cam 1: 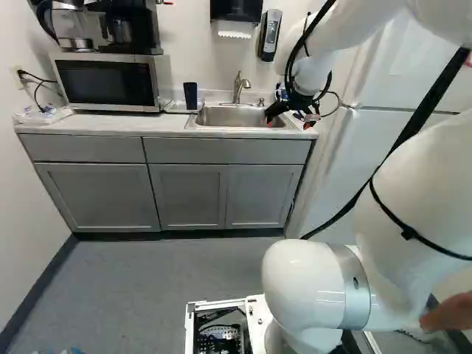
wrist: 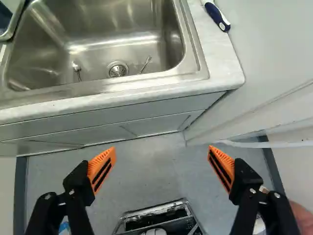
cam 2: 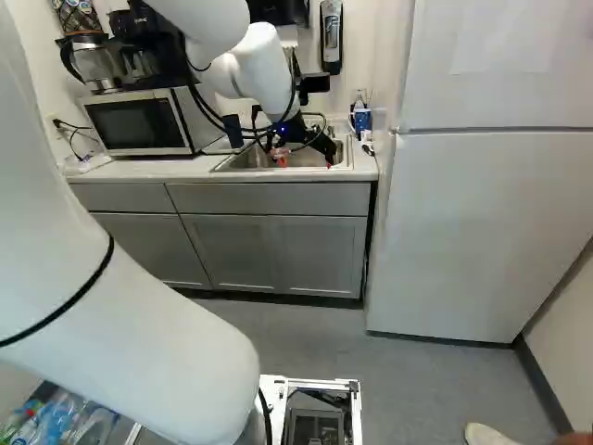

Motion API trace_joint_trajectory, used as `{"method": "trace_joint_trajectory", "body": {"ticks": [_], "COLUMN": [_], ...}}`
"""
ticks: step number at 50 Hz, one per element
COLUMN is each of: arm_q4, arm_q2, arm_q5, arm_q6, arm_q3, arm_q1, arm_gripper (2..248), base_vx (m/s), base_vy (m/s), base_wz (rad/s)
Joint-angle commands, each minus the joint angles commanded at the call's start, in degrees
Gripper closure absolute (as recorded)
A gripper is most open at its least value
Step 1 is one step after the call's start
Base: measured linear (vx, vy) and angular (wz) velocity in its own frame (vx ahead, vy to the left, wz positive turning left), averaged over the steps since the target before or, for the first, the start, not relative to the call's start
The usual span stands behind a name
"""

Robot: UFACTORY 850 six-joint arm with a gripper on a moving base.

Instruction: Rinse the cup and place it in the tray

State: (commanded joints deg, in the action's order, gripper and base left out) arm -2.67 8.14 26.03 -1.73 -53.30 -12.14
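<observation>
Gripper (wrist: 161,151) stands spread, empty; high in left base view, cup (cam 1: 191,95) apparently sits in tray (cam 1: 175,108), placement done, rinse unverified.

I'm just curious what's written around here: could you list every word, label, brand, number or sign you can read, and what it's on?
No text can be read.
Wall dispenser: markings too small.
Sheet on the refrigerator: too pale to make out any writing.
Blue-and-white item by the sink: too small to tell.
Gripper: no lettering that I can make out.
</observation>
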Motion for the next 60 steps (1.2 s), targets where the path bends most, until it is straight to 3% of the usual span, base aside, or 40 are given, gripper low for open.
{"method": "trace_joint_trajectory", "body": {"ticks": [31, 60], "arm_q4": [0.05, 0.29], "arm_q2": [0.16, 0.85], "arm_q5": [-1.52, -8.26], "arm_q6": [0.03, 0.19], "arm_q3": [0.97, 5.25], "arm_q1": [0.24, 1.32], "arm_gripper": [3, 3], "base_vx": [0.0, 0.0], "base_vy": [0.0, 0.0], "base_wz": [0.0, 0.0]}}
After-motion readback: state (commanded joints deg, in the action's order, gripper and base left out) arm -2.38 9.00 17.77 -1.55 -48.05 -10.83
